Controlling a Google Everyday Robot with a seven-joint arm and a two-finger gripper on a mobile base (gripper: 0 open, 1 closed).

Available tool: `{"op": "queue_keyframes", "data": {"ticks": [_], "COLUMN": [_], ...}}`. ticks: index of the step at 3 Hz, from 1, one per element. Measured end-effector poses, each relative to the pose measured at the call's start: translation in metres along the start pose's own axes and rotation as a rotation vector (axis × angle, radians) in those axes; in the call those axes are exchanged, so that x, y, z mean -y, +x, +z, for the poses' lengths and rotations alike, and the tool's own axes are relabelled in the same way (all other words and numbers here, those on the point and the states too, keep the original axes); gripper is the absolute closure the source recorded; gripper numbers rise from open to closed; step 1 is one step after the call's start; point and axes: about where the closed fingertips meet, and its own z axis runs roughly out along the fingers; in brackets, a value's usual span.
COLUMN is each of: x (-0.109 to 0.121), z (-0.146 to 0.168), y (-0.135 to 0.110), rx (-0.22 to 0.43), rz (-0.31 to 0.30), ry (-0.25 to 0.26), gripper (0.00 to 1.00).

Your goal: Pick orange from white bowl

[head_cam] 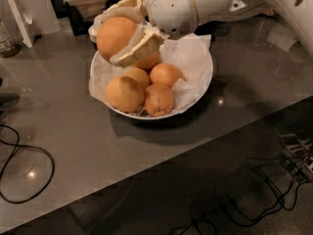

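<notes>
The gripper (pixel 108 42) is over the far left part of the white bowl (pixel 210 70), toward the far edge of the tabletop (pixel 63 131). Its two cream-colored fingers (pixel 139 45) pinch the orange (pixel 115 33), one on the top and one below, so the right side of the fruit is covered. I cannot tell if the orange touches the rim or the paper (pixel 193 53) under it. The white arm (pixel 195 1) comes from the far right corner and is cut off by the upper border. Four other fruits (pixel 125 93) lie together in the bowl; a fifth one (pixel 149 61) is mostly hidden behind the lower finger. A black cable (pixel 46 173) lies near the left edge and is only partly visible.
</notes>
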Motion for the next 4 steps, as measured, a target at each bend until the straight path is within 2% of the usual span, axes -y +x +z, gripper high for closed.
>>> {"op": "queue_keyframes", "data": {"ticks": [1,2,3,4], "x": [-0.027,-0.056,-0.082,-0.082], "z": [-0.013,-0.034,-0.056,-0.056], "y": [-0.028,-0.026,0.001,0.001], "rx": [-0.181,-0.234,-0.188,-0.188], "rz": [0.022,0.091,0.193,0.193], "ry": [0.05,0.093,0.094,0.094], "gripper": [1.0,1.0,1.0,1.0]}}
